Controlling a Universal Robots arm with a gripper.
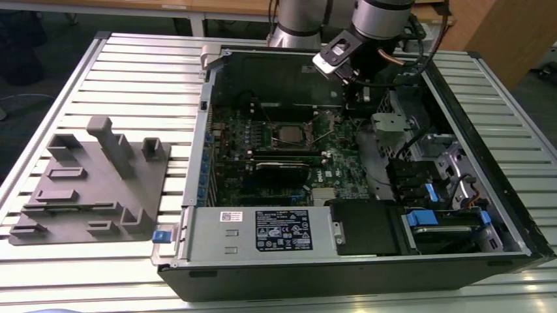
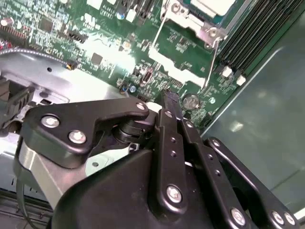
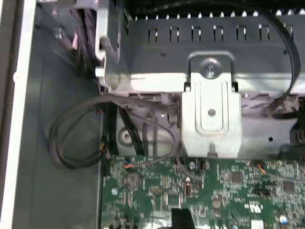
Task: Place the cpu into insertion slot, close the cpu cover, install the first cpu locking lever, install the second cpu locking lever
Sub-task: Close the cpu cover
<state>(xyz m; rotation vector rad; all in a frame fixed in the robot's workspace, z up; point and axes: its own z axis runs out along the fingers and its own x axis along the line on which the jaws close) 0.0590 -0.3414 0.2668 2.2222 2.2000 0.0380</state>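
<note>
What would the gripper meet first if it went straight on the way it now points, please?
Probably the green circuit board, just beside the round coin cell, though depth is unclear in the second wrist view.

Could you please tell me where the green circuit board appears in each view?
Exterior view: the green circuit board lies inside the open computer case.
Second wrist view: the board spreads beyond the gripper.
First wrist view: the board adjoins the silvery bracket.
Shared landmark: the round coin battery, in both wrist views.
</note>
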